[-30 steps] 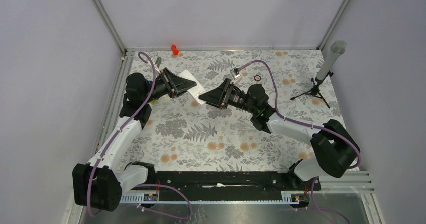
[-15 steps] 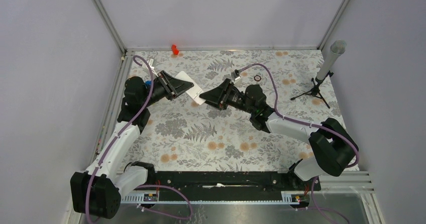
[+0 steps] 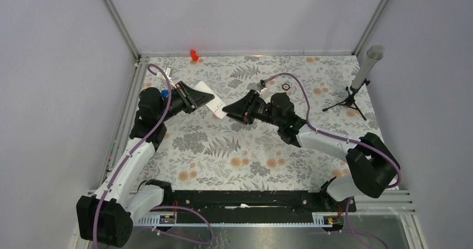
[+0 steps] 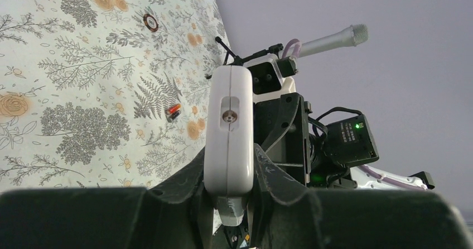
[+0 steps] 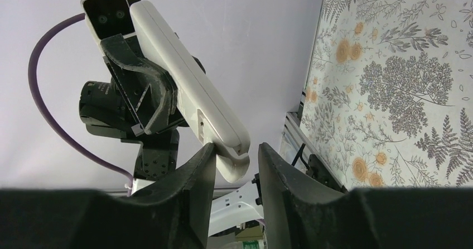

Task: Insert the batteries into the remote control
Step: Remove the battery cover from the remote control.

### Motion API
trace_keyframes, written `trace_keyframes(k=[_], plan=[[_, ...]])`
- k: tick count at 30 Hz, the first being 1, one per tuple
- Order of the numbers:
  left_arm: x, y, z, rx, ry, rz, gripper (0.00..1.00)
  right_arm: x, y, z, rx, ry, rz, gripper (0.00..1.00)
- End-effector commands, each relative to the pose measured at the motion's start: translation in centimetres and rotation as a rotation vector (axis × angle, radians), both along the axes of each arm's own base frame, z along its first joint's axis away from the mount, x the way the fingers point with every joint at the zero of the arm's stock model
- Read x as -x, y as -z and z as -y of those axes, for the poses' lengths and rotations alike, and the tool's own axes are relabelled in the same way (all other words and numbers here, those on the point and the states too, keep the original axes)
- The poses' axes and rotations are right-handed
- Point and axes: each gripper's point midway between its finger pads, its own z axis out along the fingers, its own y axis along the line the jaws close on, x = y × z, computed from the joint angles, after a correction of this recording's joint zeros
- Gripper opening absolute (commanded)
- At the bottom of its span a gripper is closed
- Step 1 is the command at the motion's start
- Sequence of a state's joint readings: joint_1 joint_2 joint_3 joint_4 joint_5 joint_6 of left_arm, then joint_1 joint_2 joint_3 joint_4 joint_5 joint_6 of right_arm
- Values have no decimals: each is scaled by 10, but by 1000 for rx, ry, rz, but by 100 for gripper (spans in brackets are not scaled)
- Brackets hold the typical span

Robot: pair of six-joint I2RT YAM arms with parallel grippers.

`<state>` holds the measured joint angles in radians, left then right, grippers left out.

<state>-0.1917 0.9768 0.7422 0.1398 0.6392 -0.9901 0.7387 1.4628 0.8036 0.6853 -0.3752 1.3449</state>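
The left fingers pinch the slim white rectangular plastic remote control above the far-left floral-patterned surface. The right fingers stand spread around its free end. Two tiny cylindrical batteries, one red-orange and one black, lie on the surface.

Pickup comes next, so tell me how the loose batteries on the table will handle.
The batteries are tiny cylinders lying on their sides, so a nudge would probably roll them. Being so small, they may slip from a pinch.
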Motion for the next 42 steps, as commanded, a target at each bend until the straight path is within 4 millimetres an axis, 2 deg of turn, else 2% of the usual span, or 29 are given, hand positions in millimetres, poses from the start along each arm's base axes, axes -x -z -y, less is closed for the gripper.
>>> trace_keyframes(k=[1, 6, 15, 17, 20, 23, 25, 29, 35, 42], plan=[[0, -25, -1, 1, -21, 122, 0, -3, -15, 0, -27, 11, -6, 40], [0, -25, -3, -18, -35, 134, 0, -2, -20, 1, -34, 9, -2, 29], [-1, -21, -6, -83, -56, 178, 0, 1, -23, 3, -16, 10, -17, 23], [-2, -20, -6, -93, -61, 182, 0, 1, -24, 3, -17, 7, -17, 25], [-2, -17, -5, -91, -56, 177, 0, 1, -24, 2, -22, 1, -15, 36], [-1, -18, -2, -82, -45, 176, 0, 1, -23, 1, -26, 0, -19, 37], [-1, -18, -1, -82, -44, 177, 0, 1, -22, 1, -29, -3, -19, 32], [-3, -14, -4, -100, -63, 168, 0, 0, -26, 2, -61, 3, 3, 15], [-8, -1, -12, -149, -115, 128, 0, 2, -34, 1, -65, -4, 36, 2], [-9, 9, -17, -176, -139, 99, 0, 2, -52, 3, -108, -4, 139, 0]])
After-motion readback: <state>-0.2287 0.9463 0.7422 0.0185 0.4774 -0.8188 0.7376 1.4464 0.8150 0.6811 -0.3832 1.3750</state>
